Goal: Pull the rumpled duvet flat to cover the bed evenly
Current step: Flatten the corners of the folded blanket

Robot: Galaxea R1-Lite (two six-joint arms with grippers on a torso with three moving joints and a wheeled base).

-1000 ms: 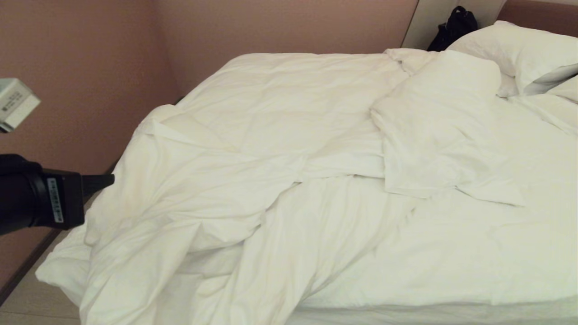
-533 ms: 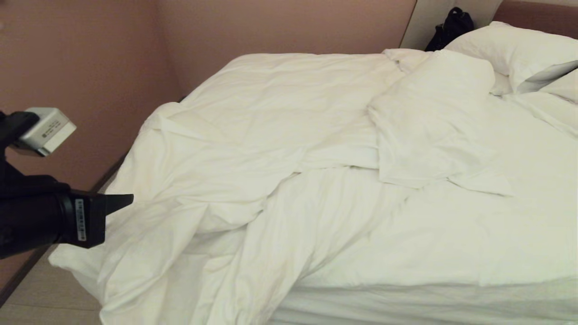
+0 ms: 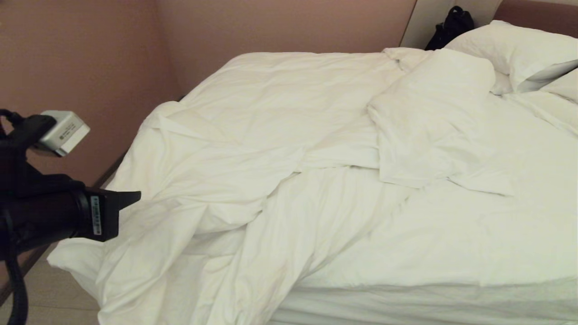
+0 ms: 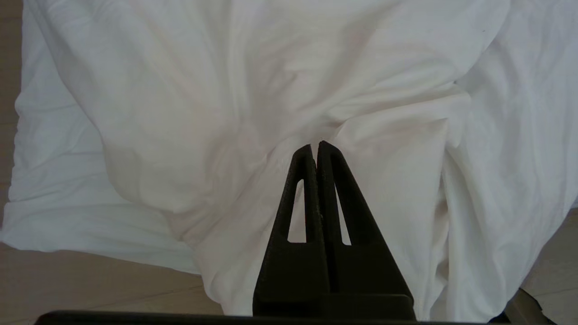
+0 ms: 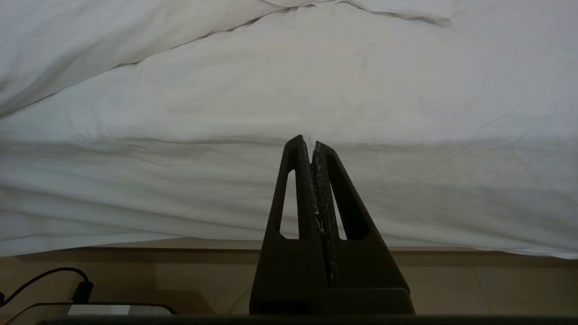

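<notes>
The left hand (image 3: pixel 135 197), pressed closed and holding nothing, is hovering at the bunched duvet (image 3: pixel 216 189) near the bed's (image 3: pixel 406 307) left foot corner, needing to open before gripping.

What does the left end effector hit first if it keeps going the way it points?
Most likely the duvet: the left end effector, shut and empty, aims at a rumpled fold near the corner that hangs off the bed. Nothing else lies in that line. The tips look close to the fabric, but contact can't be confirmed.
</notes>
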